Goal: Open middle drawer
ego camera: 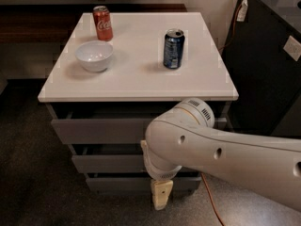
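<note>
Pincer (161, 194) (whether clenched, I cannot tell) hangs just below the middle drawer (104, 164), its inside hidden.

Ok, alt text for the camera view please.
The pincer of the robot arm hangs low before a grey three-drawer cabinet, just below the middle drawer. On the white top stand a red can, a blue can and a white bowl.

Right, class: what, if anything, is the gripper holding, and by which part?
Nothing, as far as can be seen. The gripper hangs pointing down before the lowest drawer front, below the middle drawer, with no object in it.
</note>
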Controlling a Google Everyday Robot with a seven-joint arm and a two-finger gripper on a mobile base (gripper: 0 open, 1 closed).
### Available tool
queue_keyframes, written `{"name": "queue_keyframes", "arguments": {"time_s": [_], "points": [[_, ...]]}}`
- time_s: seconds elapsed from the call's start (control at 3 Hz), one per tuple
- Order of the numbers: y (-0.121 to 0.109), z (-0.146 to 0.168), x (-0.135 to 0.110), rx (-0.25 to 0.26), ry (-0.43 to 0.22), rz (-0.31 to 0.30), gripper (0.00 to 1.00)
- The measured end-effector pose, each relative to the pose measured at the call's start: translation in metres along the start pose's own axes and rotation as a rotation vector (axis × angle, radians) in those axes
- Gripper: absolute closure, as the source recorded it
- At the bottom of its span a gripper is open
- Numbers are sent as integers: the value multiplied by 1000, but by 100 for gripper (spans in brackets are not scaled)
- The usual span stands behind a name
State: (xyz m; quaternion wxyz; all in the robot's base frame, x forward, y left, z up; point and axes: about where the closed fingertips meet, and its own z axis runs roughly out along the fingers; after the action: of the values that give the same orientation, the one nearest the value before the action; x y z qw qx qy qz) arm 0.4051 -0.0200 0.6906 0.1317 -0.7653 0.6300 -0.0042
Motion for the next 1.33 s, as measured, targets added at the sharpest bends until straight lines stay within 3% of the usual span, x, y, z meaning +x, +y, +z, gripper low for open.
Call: {"name": "queue_keyframes", "arguments": {"time_s": [0.67,1.33], "points": [[6,60,35,5,-38,-36,0],[-12,122,78,49,-72,35,0]]}}
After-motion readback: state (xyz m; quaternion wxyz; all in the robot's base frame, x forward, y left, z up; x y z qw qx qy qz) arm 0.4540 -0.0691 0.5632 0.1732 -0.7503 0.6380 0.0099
